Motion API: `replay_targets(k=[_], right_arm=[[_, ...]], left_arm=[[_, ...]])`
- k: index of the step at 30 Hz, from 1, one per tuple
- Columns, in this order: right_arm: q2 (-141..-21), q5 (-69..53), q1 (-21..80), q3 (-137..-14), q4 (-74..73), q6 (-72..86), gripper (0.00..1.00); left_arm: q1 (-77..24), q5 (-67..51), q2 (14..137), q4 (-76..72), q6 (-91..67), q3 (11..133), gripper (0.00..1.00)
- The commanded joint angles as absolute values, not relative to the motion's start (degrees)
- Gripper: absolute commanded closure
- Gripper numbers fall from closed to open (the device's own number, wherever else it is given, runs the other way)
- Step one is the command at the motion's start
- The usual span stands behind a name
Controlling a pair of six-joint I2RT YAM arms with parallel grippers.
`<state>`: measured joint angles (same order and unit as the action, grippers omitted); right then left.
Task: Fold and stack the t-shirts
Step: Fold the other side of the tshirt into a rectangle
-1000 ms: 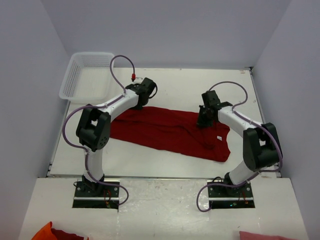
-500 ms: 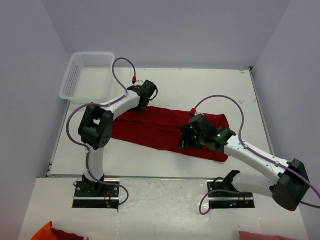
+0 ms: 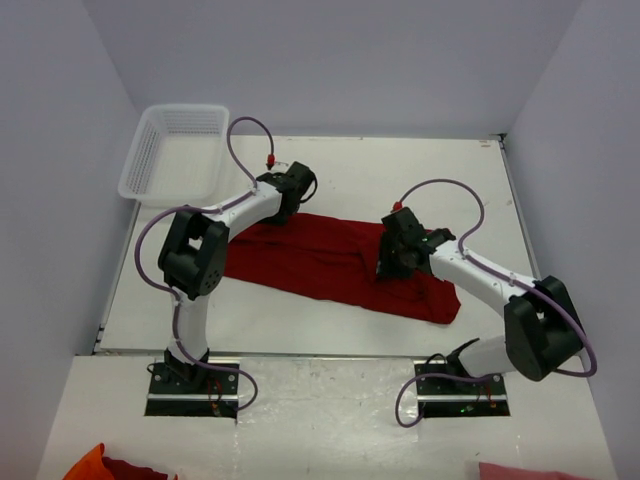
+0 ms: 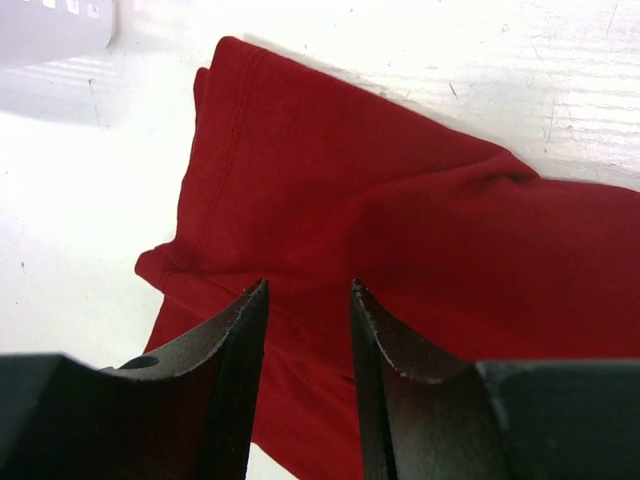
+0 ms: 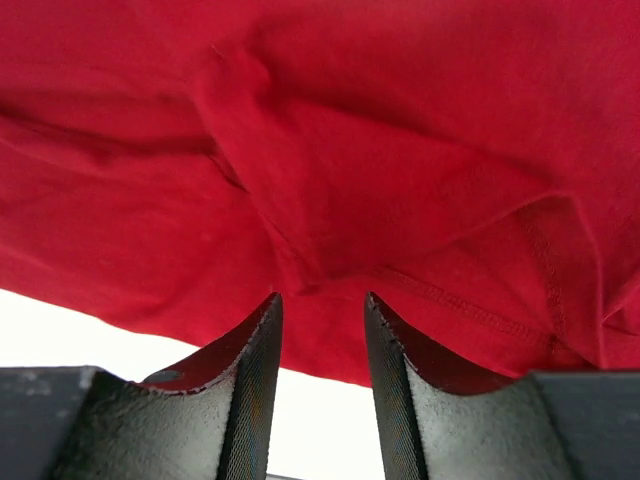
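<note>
One dark red t-shirt (image 3: pixel 320 262) lies spread in a long, creased band across the middle of the table. My left gripper (image 3: pixel 284 204) hangs over its far left part, near a sleeve (image 4: pixel 250 130). In the left wrist view the left gripper (image 4: pixel 308 292) is open, with only red cloth showing below the gap. My right gripper (image 3: pixel 392 262) hovers over the shirt's right part. In the right wrist view the right gripper (image 5: pixel 322 300) is open just above a raised fold (image 5: pixel 290 200) and a stitched hem (image 5: pixel 470 305), and holds nothing.
A white mesh basket (image 3: pixel 176 150) stands at the far left corner of the table. Orange-red cloth (image 3: pixel 100 466) and pink cloth (image 3: pixel 520 471) lie on the near shelf in front of the arm bases. Grey walls close in both sides.
The right gripper was shut at the shirt's far edge, then opened and swung nearer and left over the shirt, and has since pulled back slightly. The left arm has barely moved.
</note>
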<state>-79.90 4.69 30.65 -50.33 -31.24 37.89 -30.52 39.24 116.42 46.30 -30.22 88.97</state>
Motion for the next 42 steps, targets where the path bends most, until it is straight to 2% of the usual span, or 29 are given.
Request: replay_targets(k=[1,8,16,36,42], right_arm=[[-79.89,2.46,31.11,-48.43,-26.9,38.41,0.61],[-78.48,2.28,31.73,-43.59,-23.82,39.38,0.59],[-83.93,1.33,31.9,-47.19,-22.06,38.41,0.6],[-87.71,2.55,31.99,-51.59,-22.94,36.12,0.6],[-91.49,2.37,32.08,-51.68,-21.27,36.12,0.72]], left_arm=[[-30.76,40.43,115.14,45.7,-29.71,89.3,0.6],[-30.76,39.12,115.93,44.91,-29.79,89.56,0.6],[-30.76,39.11,115.66,44.91,-29.53,89.56,0.61],[-30.85,38.58,115.58,44.56,-29.36,89.21,0.61],[-30.85,39.11,115.05,44.56,-29.09,89.12,0.61]])
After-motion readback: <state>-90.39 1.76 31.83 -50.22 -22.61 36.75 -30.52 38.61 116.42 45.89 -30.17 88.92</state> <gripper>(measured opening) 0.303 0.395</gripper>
